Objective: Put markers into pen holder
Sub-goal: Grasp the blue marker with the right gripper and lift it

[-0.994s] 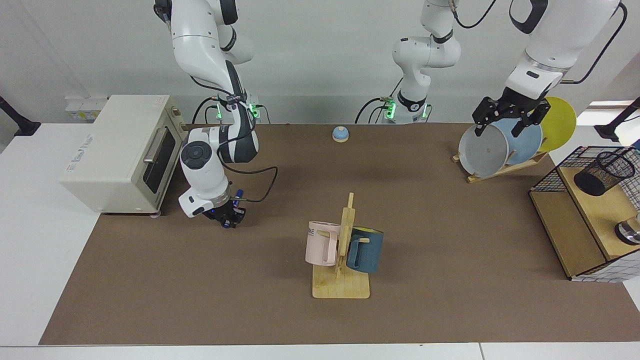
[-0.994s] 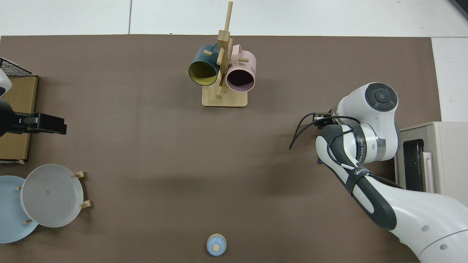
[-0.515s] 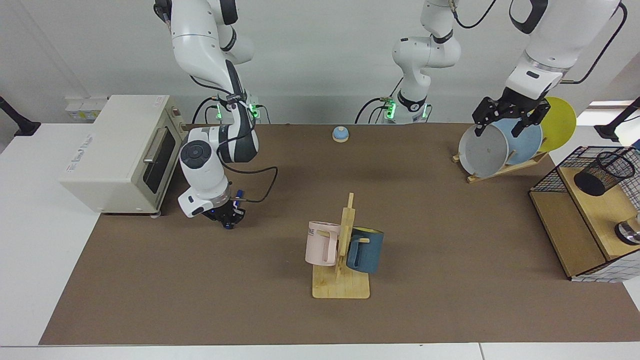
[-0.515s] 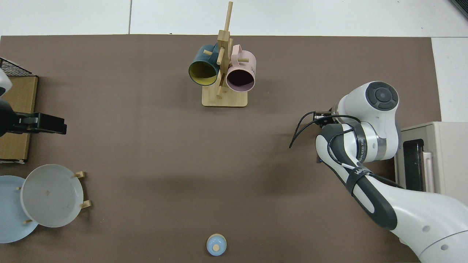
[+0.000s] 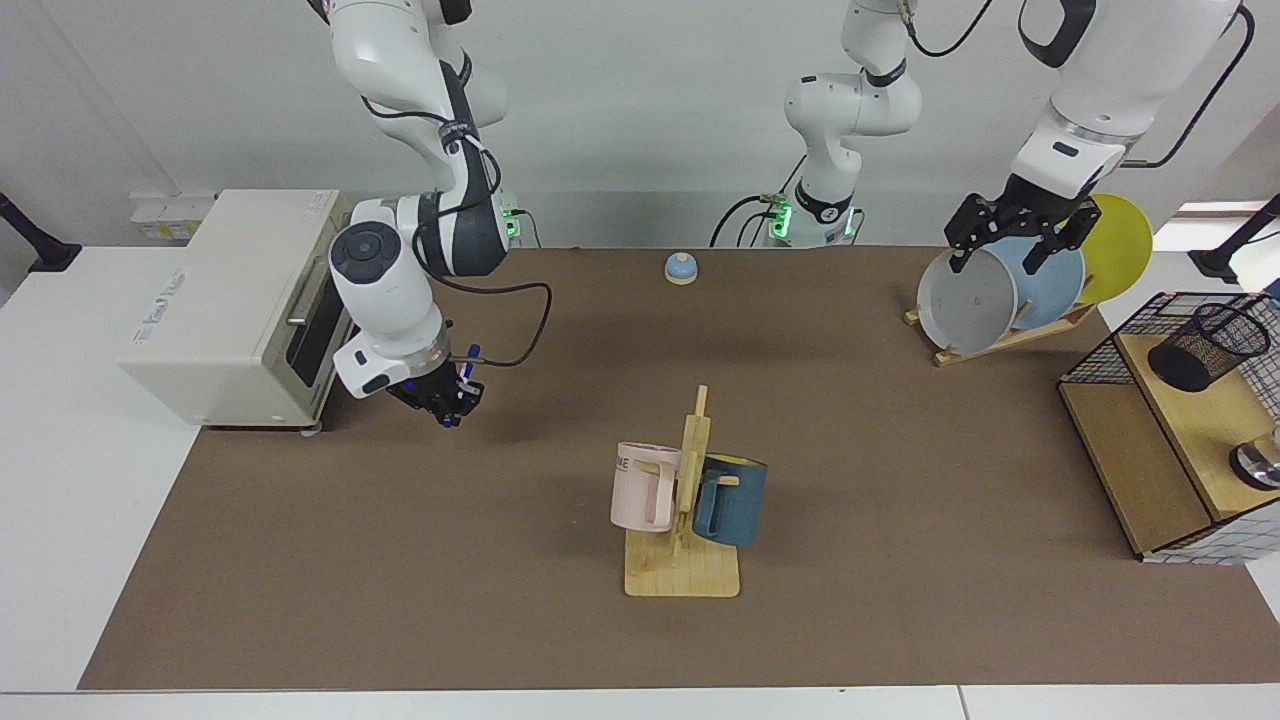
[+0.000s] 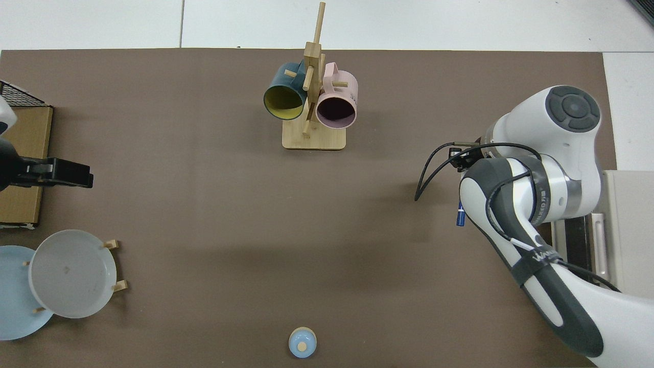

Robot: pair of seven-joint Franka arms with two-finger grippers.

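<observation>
My right gripper (image 5: 446, 402) hangs above the brown mat beside the toaster oven, shut on the marker (image 5: 470, 357). The marker is slim and white with blue ends; its blue tip pokes out from under the arm in the top view (image 6: 461, 217). Far across the table, the pen holder (image 5: 1205, 345), a small black mesh cup, stands upright on the wooden shelf inside the wire basket. It is outside the top view. My left gripper (image 5: 1003, 250) waits open above the plate rack, holding nothing, and appears as a black bar at the top view's edge (image 6: 71, 175).
A cream toaster oven (image 5: 240, 300) stands close behind the right arm. A wooden mug tree (image 5: 688, 455) with a pink and a blue mug stands mid-table. A plate rack (image 5: 1000, 340), a small bell (image 5: 681, 268) and the wire basket (image 5: 1100, 350) are further off.
My right arm has risen off the mat with the marker in its grip, moving slightly toward the toaster oven. The left arm has stayed still.
</observation>
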